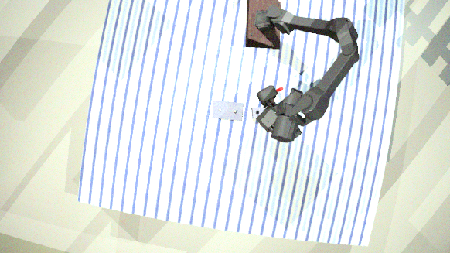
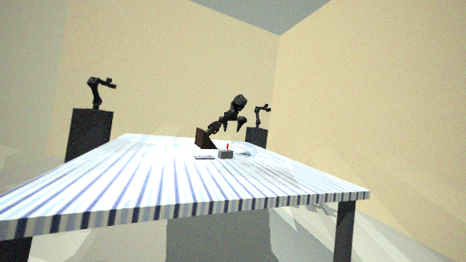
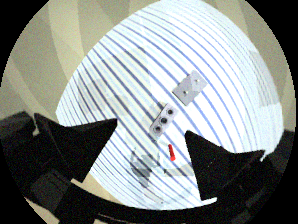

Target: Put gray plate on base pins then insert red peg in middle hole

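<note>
Clearly nothing is done yet. From above, our dark parallel-jaw gripper (image 1: pixel 267 107) hangs wide open and empty, hiding most of the three-hole plate; the flat gray rectangular base (image 1: pixel 228 110) lies mid-bench. Exterior: the small red peg (image 2: pixel 227 146) stands upright. Wrist: plate (image 3: pixel 186 87), base (image 3: pixel 162 119) and peg (image 3: pixel 170 152) lie apart.

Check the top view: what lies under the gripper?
Only a corner of the plate and the tip of the red peg show; the open gripper covers the rest.

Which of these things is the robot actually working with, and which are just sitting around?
In the job: gray plate, base with two pins, red peg, open claw.
Just around: brown mounting board, spare arm at left, spare arm at right, striped table.
</note>
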### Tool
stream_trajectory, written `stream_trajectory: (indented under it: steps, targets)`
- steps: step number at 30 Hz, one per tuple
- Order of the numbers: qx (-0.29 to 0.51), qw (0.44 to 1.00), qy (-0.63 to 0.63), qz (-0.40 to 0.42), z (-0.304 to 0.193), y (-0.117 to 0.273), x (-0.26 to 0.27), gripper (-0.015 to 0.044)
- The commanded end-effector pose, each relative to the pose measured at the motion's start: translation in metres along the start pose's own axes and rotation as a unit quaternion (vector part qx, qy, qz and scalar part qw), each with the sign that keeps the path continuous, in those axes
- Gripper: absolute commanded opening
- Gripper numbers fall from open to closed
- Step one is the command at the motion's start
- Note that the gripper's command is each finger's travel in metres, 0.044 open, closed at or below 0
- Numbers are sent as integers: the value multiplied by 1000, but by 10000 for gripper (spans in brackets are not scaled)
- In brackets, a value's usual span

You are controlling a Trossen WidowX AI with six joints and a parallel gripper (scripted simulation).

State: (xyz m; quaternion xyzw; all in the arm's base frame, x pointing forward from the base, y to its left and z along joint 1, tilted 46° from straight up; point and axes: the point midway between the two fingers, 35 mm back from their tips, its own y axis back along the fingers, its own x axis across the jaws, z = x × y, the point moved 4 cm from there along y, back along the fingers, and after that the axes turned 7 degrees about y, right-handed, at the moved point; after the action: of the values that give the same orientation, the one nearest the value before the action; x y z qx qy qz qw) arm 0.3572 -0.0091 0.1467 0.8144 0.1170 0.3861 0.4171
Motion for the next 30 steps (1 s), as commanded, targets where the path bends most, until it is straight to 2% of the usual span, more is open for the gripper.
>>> stream_trajectory:
  steps: [1,12,18,30]
  targets:
    - [111,969,-210,-67,-3,-26,-13,440]
    - [111,969,-210,-67,-1,-29,-14,440]
    - [112,969,-210,-66,-18,-87,-20,440]
    - [112,969,-210,-66,-21,-106,-24,440]
